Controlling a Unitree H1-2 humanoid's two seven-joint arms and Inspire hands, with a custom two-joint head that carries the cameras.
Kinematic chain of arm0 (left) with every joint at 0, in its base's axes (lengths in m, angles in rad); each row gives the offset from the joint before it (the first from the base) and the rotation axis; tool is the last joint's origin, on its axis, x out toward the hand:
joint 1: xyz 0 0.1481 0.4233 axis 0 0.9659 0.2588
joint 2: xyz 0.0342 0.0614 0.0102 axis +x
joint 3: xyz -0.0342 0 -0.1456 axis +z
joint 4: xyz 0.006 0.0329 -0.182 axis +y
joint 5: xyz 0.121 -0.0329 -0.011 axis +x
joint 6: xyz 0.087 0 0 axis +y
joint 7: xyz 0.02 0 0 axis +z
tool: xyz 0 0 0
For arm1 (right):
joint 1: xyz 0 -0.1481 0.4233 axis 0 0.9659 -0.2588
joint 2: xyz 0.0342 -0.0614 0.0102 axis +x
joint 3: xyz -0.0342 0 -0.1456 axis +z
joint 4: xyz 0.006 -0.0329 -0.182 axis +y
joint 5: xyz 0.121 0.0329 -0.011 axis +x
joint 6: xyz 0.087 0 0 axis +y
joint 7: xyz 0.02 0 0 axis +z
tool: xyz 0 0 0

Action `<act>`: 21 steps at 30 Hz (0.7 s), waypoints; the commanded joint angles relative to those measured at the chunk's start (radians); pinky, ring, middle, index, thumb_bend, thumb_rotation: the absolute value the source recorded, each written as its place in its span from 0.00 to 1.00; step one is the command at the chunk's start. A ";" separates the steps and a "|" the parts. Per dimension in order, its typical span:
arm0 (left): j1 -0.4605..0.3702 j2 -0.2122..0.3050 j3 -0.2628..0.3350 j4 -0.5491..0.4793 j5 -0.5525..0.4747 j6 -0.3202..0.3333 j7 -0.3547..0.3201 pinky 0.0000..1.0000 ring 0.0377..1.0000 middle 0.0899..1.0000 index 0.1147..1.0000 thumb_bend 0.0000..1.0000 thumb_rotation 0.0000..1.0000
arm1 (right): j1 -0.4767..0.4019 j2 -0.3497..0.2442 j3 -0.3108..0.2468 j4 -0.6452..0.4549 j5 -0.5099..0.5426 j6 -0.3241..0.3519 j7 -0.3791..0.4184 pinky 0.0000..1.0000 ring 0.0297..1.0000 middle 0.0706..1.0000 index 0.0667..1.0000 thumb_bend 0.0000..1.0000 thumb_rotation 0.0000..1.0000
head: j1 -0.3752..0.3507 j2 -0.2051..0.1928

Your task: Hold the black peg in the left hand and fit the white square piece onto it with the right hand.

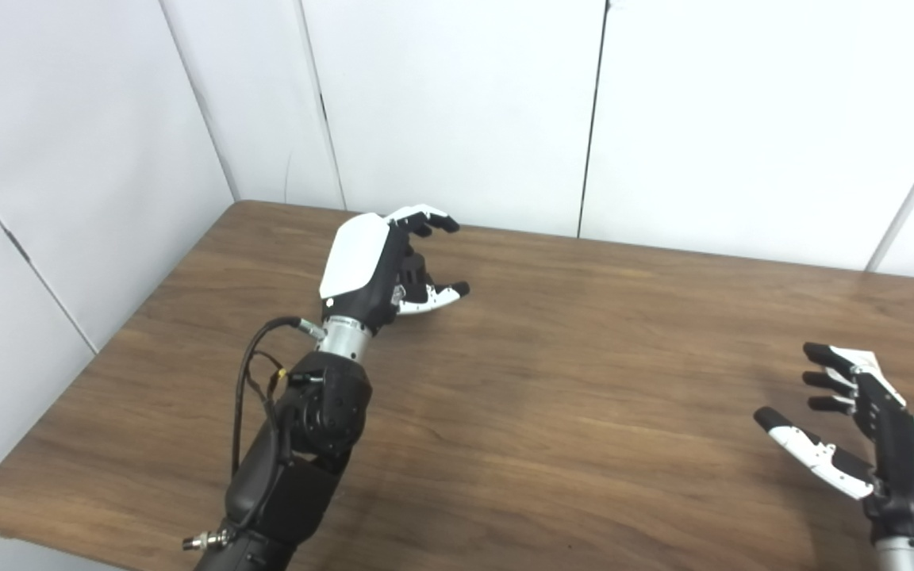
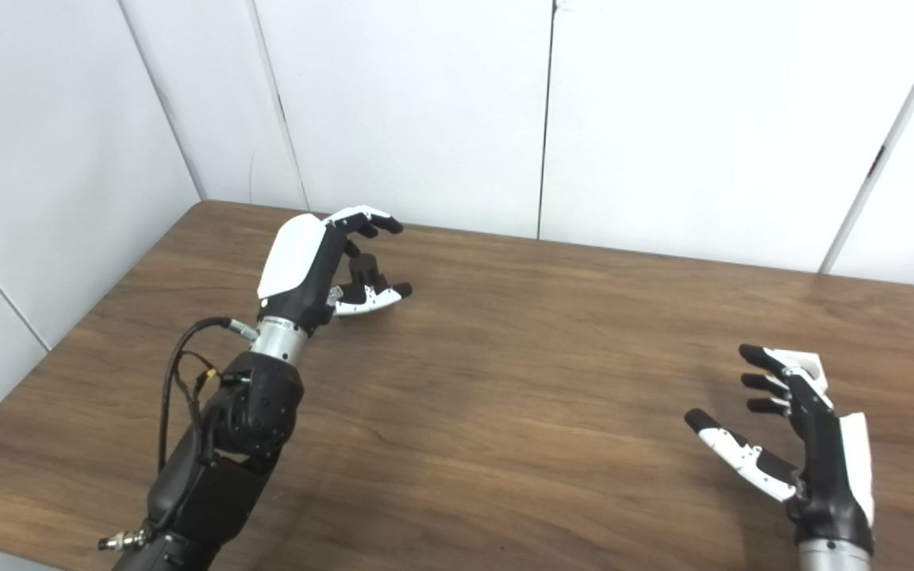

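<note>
Wooden table fills the lower frame, white panel walls behind it; the visible tabletop shows only the two hands and the task pieces. Left arm reaches in from bottom left with a black cable looped beside the wrist; left hand raised over the far-left part of the table, fingers curled but apart from the thumb, holding the black peg. Right hand low at the near right edge, fingers spread, palm toward centre, empty. Black peg and white square piece: peg in the left hand, white piece partly hidden behind the right hand's fingers; not yet fitted together. Handling, judged from the task wording only: both probably small, rigid, light; peg likely best taken low on the shaft so the top stays free; square piece by its outer edges so the hole stays clear; tight fit may need squaring up. Nothing stands between the hands; they are well apart.
</note>
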 commanded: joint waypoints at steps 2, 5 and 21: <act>-0.053 0.028 0.014 0.003 0.022 0.006 0.030 0.57 0.70 0.71 0.58 0.64 0.08 | 0.001 -0.033 -0.015 0.047 -0.017 -0.032 -0.004 0.62 0.72 0.78 0.74 0.69 0.35 | 0.001 0.000; -0.056 0.034 0.013 0.012 0.025 0.024 0.028 0.57 0.70 0.72 0.59 0.64 0.11 | 0.002 -0.034 -0.013 0.045 -0.022 -0.030 -0.004 0.62 0.72 0.78 0.74 0.69 0.35 | 0.001 0.000; -0.077 0.060 0.010 0.064 0.051 0.058 0.049 0.60 0.76 0.76 0.62 0.64 0.16 | 0.004 -0.041 -0.016 0.049 -0.021 -0.042 -0.004 0.61 0.71 0.77 0.73 0.68 0.34 | -0.003 0.000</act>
